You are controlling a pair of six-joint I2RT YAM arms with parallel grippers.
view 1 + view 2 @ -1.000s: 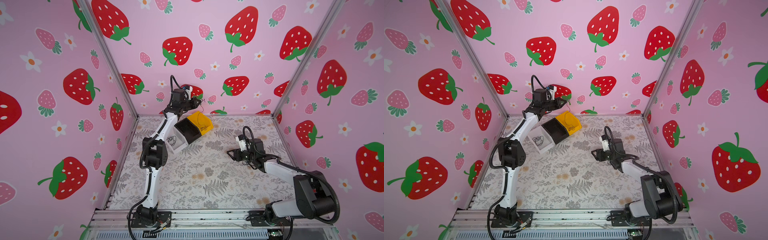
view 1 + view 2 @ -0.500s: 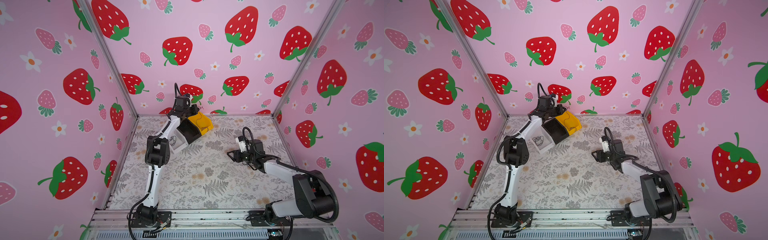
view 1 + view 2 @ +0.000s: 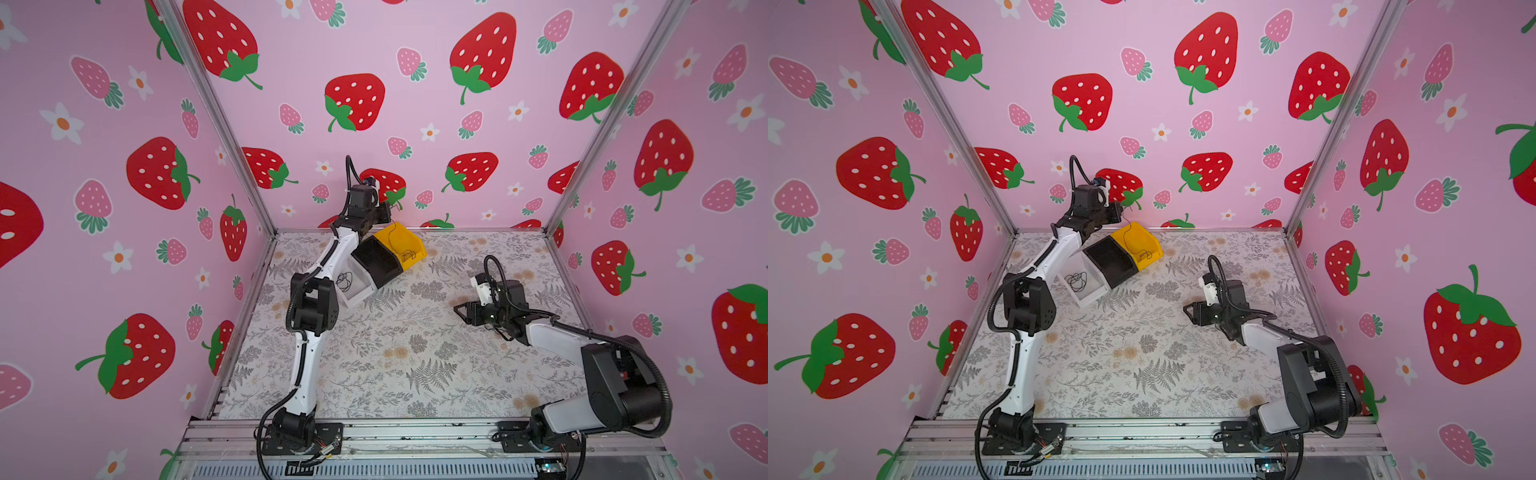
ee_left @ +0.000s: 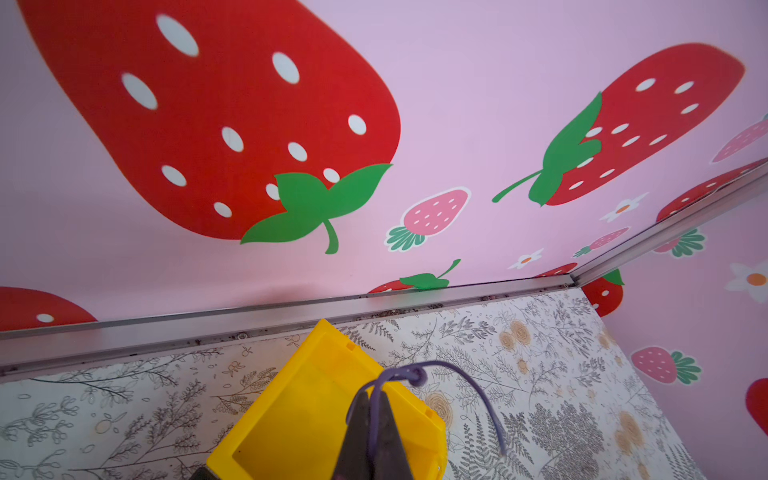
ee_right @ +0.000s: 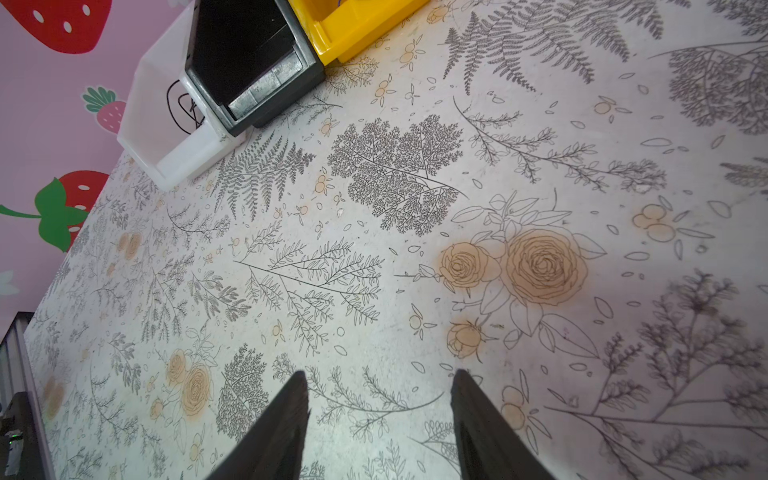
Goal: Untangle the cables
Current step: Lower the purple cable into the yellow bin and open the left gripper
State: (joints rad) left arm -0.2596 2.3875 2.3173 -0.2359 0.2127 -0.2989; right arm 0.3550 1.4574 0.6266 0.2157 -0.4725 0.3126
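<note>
My left gripper (image 4: 374,392) is shut on a thin purplish cable (image 4: 415,374) that loops just past the fingertips, with a free end curving away. In both top views the left gripper (image 3: 386,212) (image 3: 1119,214) hangs above the yellow bin (image 3: 415,241) (image 3: 1148,241). The cable (image 3: 390,239) (image 3: 1127,237) drops from it, and its curly end lies inside the bin. A tangle of cables (image 3: 344,281) (image 3: 1077,281) sits in the white bin (image 3: 357,297). My right gripper (image 5: 380,376) (image 3: 459,309) is open and empty, low over the floral mat.
Three bins stand in a row at the back left: the white bin (image 5: 166,137), a black bin (image 3: 376,259) (image 5: 270,79) and the yellow bin (image 5: 353,25) (image 4: 299,407). The left arm leans over the white one. Pink walls and a metal rail (image 4: 291,316) close in the back.
My left gripper, with the cable in it, has shifted slightly to the left and lower over the yellow bin. The right arm has not moved.
</note>
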